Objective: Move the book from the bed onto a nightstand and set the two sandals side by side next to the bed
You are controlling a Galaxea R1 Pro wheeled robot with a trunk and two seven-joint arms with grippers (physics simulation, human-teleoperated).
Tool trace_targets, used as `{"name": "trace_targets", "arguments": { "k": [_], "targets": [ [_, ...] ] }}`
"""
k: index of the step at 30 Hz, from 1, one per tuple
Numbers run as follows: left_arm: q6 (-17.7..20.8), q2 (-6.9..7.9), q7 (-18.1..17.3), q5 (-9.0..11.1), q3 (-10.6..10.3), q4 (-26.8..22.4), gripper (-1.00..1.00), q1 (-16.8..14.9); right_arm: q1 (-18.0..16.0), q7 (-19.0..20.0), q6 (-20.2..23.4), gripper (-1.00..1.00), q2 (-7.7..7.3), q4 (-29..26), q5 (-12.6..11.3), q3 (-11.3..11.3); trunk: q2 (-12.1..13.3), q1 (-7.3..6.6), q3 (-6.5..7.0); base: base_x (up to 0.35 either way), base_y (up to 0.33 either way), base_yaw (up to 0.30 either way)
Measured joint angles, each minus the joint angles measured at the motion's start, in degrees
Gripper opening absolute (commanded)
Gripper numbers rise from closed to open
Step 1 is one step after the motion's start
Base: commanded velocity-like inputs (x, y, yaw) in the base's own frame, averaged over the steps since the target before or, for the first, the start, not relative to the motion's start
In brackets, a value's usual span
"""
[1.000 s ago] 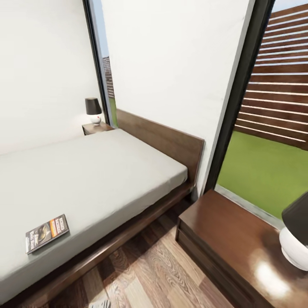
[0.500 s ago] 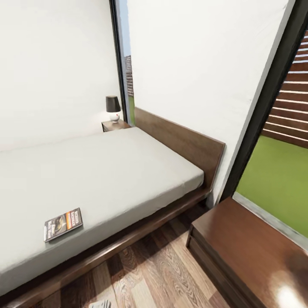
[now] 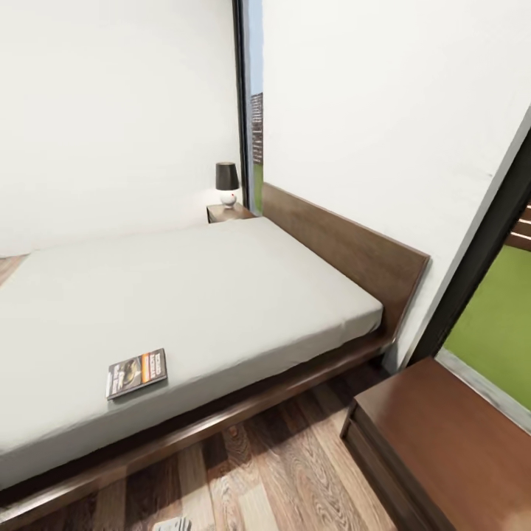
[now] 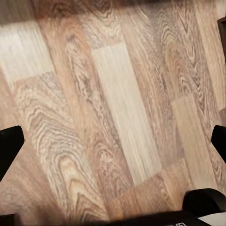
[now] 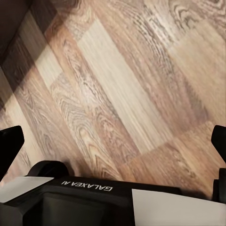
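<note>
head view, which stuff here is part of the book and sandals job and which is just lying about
Part of the job:
- book, lying on the bed
- bed
- near nightstand
- far nightstand

Just there:
- lamp on the far nightstand
- window
- plank floor

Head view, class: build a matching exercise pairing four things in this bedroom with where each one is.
Things:
1. book
2. lamp
3. near nightstand
4. headboard

Places:
a. against the white wall
b. on the far nightstand
c. on the mattress near the bed's front edge
d. on the plank floor, lower right

Pairs: 1-c, 2-b, 3-d, 4-a
</note>
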Motion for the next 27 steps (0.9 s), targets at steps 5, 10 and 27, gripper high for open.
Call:
{"name": "trace_targets", "arguments": {
  "k": [5,10,27],
  "targets": [
    [0.0,-0.03,0.0,0.0,0.0,0.0,1.00,0.0,0.0,0.0,0.0,1.00,0.00,0.0,0.0,0.0,0.0,0.00,-0.16,0.001,-0.003,0.271],
    [0.0,0.00,0.0,0.0,0.0,0.0,1.00,0.0,0.0,0.0,0.0,1.00,0.00,0.0,0.0,0.0,0.0,0.00,-0.32,0.000,0.000,0.271],
    [0.0,0.01,0.0,0.0,0.0,0.0,1.00,0.0,0.0,0.0,0.0,1.00,0.00,0.0,0.0,0.0,0.0,0.00,-0.85,0.000,0.000,0.271]
  ]
}}
